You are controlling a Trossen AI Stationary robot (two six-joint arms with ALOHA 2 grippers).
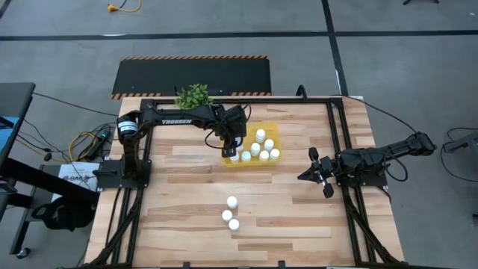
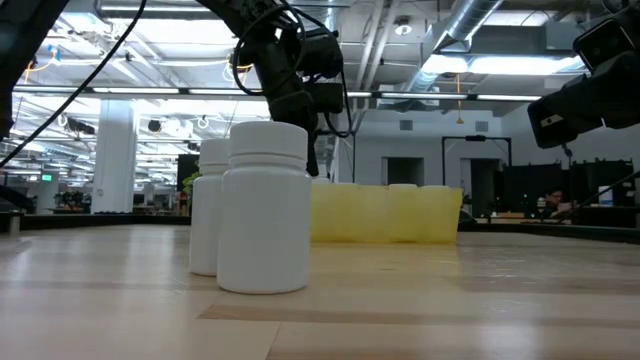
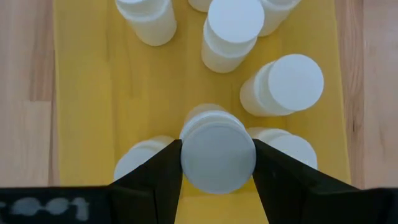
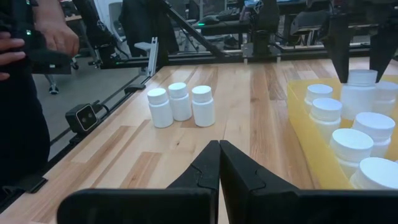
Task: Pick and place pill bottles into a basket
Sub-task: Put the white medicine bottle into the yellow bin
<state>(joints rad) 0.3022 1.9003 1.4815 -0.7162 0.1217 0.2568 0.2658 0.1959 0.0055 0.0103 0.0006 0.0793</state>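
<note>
On the wooden counter [image 1: 187, 224], closest to the front edge, three loose pill bottles [image 1: 231, 213] stand in a small cluster at about 6 o'clock from the basket. All three are upright, with the long axis vertical and the white caps facing up. In the low view one of them [image 2: 263, 208] fills the foreground and hides most of a second one [image 2: 205, 205] behind it; the third I cannot find there.

At 2 o'clock from this cluster, at the right edge of the counter, the right gripper [image 1: 320, 173] waits well apart from everything. Its two dark fingers [image 4: 205, 165] are pressed together and hold nothing.

Farther back sits the yellow basket [image 1: 226, 160]. Several bottles stand upright inside it, caps up [image 1: 261, 135]. In the high view the arm covers part of the basket, so an exact count is difficult.

The left gripper [image 3: 217, 163] hangs over the basket's left end. Its fingers [image 3: 155, 180] are clamped on the held bottle [image 3: 217, 149], one on each side of the body. This bottle is vertical too, cap up. Its lower part is hidden, so I cannot tell if it touches the basket floor.

At 11 o'clock from the basket, at the far edge, is a small green plant [image 1: 194, 96]. In the right wrist view a person's hand [image 4: 59, 37] shows beyond the counter, cut off by the frame.
</note>
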